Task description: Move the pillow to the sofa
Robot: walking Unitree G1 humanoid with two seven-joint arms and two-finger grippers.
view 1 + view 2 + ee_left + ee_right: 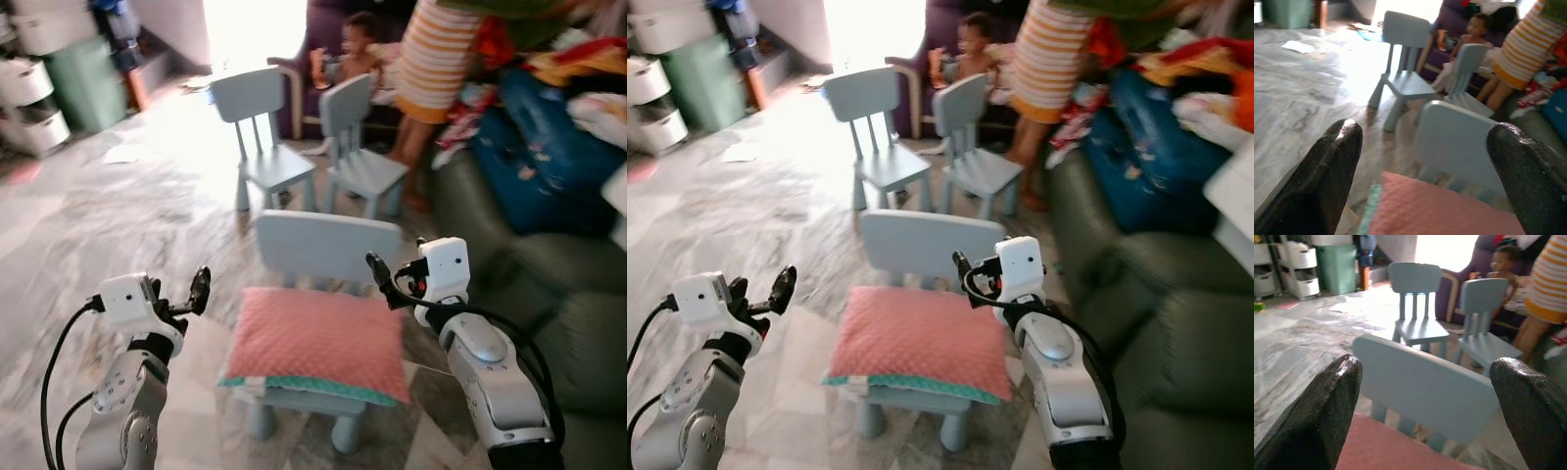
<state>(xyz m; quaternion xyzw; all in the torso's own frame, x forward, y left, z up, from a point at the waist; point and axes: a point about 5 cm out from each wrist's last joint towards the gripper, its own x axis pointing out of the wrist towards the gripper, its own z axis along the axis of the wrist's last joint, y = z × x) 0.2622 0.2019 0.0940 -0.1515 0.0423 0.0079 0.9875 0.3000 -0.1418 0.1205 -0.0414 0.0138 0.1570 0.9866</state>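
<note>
2 grippers flanked the pillow point(315, 343), which lay on the near chair point(328, 245), sofa point(549, 304) to the right. Left gripper point(199, 290) and right gripper point(378, 269) were empty. Left wrist view: fingers point(1327, 166) spread wide, pillow below. Right wrist view: fingers point(1317, 401) spread too. Best bet: lower both, pinch opposite edges evenly, lift level.

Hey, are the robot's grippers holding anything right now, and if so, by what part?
Nothing is held. The left gripper and right gripper hover open on either side of the pink pillow, which lies on the small blue chair.
</note>
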